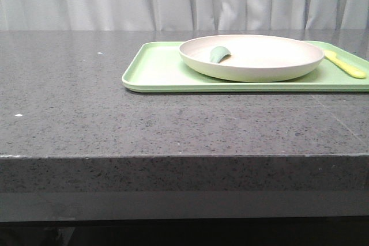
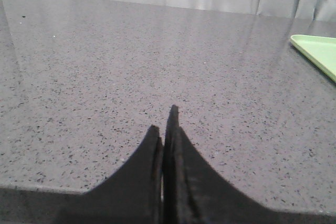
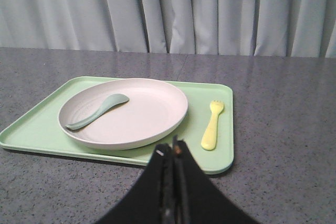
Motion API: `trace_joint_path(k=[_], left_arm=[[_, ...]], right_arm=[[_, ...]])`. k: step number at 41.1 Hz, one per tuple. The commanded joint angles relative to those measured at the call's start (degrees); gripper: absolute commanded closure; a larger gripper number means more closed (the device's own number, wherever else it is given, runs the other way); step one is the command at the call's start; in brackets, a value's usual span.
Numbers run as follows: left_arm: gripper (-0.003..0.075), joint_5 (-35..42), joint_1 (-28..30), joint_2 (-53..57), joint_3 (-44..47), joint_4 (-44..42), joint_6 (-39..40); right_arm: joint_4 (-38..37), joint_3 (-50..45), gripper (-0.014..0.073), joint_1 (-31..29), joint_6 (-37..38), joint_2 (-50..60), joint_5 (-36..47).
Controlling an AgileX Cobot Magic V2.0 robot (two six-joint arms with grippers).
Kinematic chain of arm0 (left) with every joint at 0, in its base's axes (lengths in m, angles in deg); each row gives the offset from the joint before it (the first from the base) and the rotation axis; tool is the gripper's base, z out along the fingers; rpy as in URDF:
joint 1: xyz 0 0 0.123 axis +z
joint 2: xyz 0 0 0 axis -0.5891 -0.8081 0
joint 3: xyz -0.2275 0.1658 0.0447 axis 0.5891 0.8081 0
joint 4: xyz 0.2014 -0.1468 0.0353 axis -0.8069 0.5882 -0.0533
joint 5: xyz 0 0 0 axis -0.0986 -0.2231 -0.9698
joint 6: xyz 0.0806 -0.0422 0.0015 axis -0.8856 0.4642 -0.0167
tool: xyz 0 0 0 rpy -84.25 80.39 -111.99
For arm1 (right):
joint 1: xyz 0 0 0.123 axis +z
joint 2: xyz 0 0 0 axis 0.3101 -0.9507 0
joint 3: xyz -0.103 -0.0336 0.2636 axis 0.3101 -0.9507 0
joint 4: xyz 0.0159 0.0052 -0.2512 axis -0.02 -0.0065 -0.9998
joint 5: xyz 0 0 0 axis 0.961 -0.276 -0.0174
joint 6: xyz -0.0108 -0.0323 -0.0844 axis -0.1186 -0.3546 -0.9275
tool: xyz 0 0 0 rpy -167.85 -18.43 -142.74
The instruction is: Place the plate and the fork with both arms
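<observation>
- While neither arm holds anything, we note the cream plate (image 3: 123,111) sits on the green tray (image 3: 31,129), a grey-green spoon (image 3: 97,111) lying in it.
- Yellow fork (image 3: 212,126) lies on the tray just beside the plate, tines away from the right gripper (image 3: 172,153).
- Right gripper: fingers pressed together, empty, short of the tray.
- Left gripper (image 2: 165,124): likewise closed on nothing, over bare counter (image 2: 105,66), well apart from the tray.
</observation>
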Motion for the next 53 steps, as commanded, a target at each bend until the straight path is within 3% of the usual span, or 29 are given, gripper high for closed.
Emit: trace_joint_path(k=[1, 20, 33, 44, 53], left_arm=[[0.0738, 4.44, 0.03, 1.17, 0.1, 0.52, 0.45], [0.0738, 4.44, 0.03, 1.17, 0.1, 0.52, 0.45], [0.0738, 4.44, 0.03, 1.17, 0.1, 0.52, 0.45], [0.0738, 4.44, 0.03, 1.17, 0.1, 0.52, 0.45], [0.0738, 4.44, 0.03, 1.17, 0.1, 0.52, 0.45]], right_arm=[[-0.56, 1.2, 0.0706, 0.06, -0.52, -0.72, 4.7], [-1.98, -1.58, 0.0706, -0.43, -0.8, -0.65, 7.48], [4.92, -13.69, 0.0706, -11.48, -1.04, 0.51, 18.24], [9.49, -22.63, 0.0706, -12.89, -5.36, 8.49, 20.25], [9.52, -22.48, 0.0706, -12.89, -5.36, 8.31, 17.59]])
